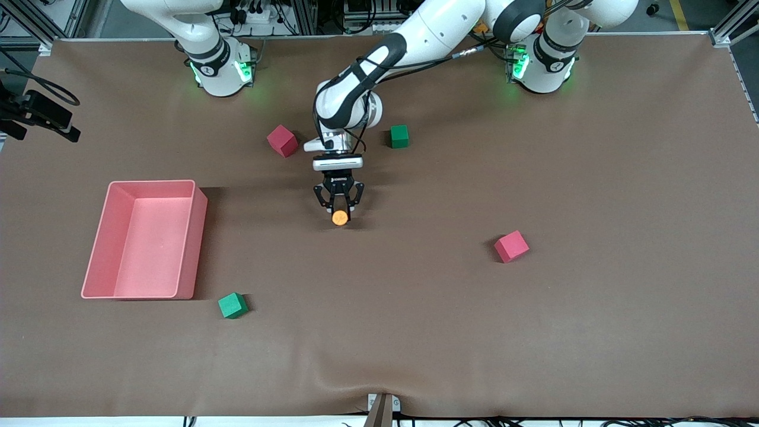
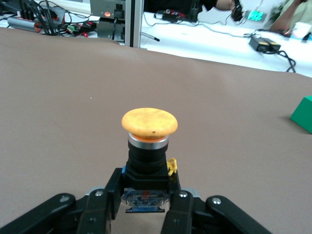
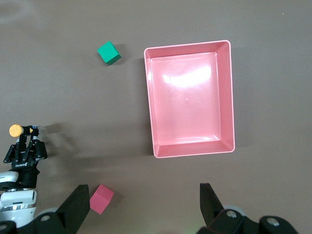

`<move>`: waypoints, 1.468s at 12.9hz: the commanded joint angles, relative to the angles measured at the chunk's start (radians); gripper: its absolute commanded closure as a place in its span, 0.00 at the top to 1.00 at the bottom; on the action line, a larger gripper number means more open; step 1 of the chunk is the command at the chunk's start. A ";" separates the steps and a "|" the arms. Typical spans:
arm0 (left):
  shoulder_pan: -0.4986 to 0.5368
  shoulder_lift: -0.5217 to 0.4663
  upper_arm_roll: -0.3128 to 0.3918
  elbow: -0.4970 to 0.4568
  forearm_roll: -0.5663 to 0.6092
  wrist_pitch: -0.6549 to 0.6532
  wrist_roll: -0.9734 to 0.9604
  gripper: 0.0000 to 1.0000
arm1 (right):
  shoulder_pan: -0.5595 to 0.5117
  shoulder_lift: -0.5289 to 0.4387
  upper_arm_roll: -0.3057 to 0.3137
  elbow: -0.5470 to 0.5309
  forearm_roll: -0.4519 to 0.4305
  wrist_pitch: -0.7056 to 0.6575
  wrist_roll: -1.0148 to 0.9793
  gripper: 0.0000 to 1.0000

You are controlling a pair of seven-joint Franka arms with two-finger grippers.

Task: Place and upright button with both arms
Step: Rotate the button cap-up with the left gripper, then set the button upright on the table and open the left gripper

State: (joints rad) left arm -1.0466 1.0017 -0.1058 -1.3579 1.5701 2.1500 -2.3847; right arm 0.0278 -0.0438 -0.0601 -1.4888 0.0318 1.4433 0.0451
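Wide bare stretches of brown felt table cover across the lower half of the front view and toward the left arm's end. Small push-button with round orange cap and black blocky body near the centre of the front view, clamped at its body between the fingers of the left arm's black gripper; cap pointing away from the wrist in the left wrist view. Touching the cover or just above it: hard to tell.

Shallow pink rectangular plastic tray at the middle left of the front view, toward the right arm's end, nothing inside it.

4 foam cubes scattered well apart: 1 pink cube and 1 green cube flanking the left arm's wrist in the upper centre, another pink cube at the middle right, another green cube just beside the tray's lower corner.

Right arm's gripper waiting high over the tray area, fingers spread apart, holding nothing.
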 commanded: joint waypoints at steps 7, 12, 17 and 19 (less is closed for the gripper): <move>-0.024 0.041 0.011 -0.023 0.120 -0.005 -0.080 0.08 | 0.017 -0.013 -0.010 -0.002 -0.004 -0.009 -0.010 1.00; -0.021 0.029 -0.009 -0.033 0.056 -0.002 -0.082 1.00 | 0.017 -0.013 -0.012 -0.002 -0.004 -0.014 -0.010 1.00; -0.012 -0.070 -0.118 -0.030 -0.380 -0.002 0.036 1.00 | 0.041 -0.013 -0.041 -0.002 -0.004 -0.015 -0.010 1.00; -0.016 -0.124 -0.132 -0.027 -0.580 -0.005 0.117 1.00 | 0.041 -0.013 -0.041 -0.002 -0.004 -0.015 -0.010 1.00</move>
State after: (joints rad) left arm -1.0698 0.9485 -0.2266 -1.3626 1.1310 2.1384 -2.3273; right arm 0.0485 -0.0438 -0.0826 -1.4887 0.0318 1.4374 0.0450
